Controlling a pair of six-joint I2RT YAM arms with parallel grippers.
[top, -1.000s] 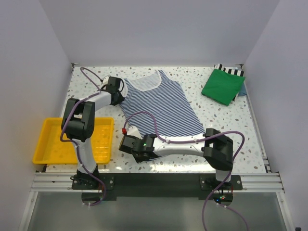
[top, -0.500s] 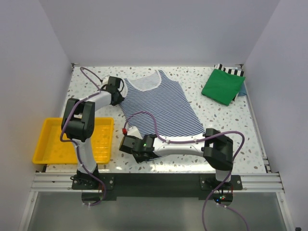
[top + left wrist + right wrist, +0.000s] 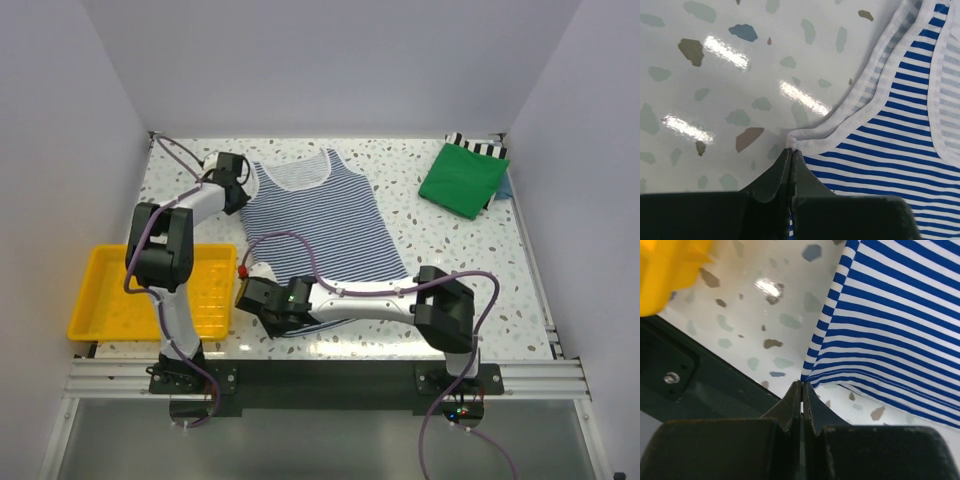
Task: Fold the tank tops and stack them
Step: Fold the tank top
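Observation:
The striped tank top [image 3: 325, 220] lies spread flat mid-table, neck toward the back. My left gripper [image 3: 243, 193] is at its left armhole. In the left wrist view that gripper [image 3: 791, 150] is shut on the white trim [image 3: 812, 140] of the striped tank top [image 3: 900, 150]. My right gripper [image 3: 252, 284] is at the near left hem corner. The right wrist view shows this gripper [image 3: 802, 383] pinching the hem of the striped tank top [image 3: 890, 315], the corner lifted slightly off the table. The green tank top [image 3: 463, 180] lies folded at the back right.
A yellow tray [image 3: 105, 300] sits at the table's front left, close to my right gripper, and shows as the yellow tray [image 3: 670, 270] in the right wrist view. Under the green top lie a black-and-white striped cloth [image 3: 482, 148] and a pale blue piece [image 3: 504, 190].
My left gripper has shut on the armhole trim. Both grippers and the striped top have shifted left, and the top lies straighter.

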